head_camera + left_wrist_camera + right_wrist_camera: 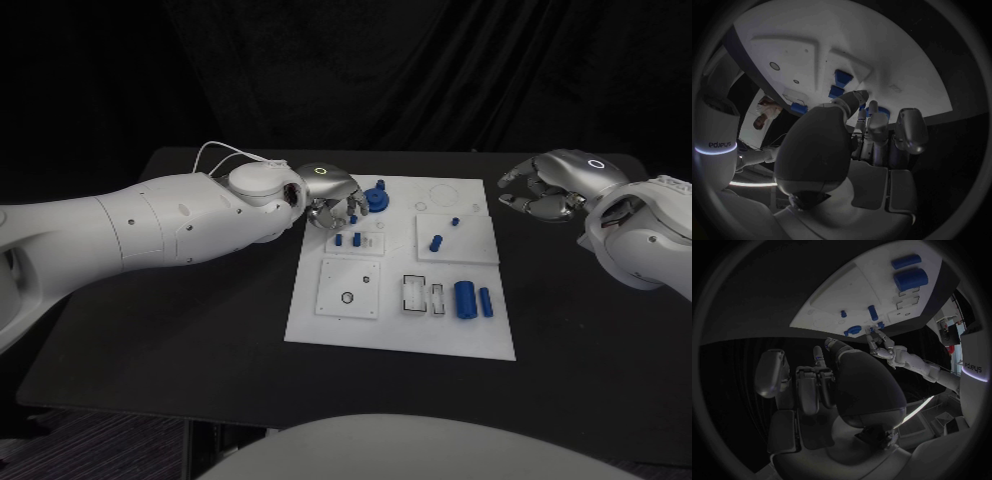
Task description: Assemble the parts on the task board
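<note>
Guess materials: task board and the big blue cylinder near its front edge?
Task board: looks like matte white plastic, flat and glare-free with cut recesses; could be painted. Large blue cylinder: uniform saturated blue with a soft sheen, probably plastic, possibly printed; texture too small to tell.

The left hand hides the task board's far-left corner (fingertips unclear).

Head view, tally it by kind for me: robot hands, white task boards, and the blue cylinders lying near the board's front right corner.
hands: 2, left hand and right hand
task board: 1
lying blue cylinders: 2, thick cylinder and thin cylinder
Total: 5
</note>
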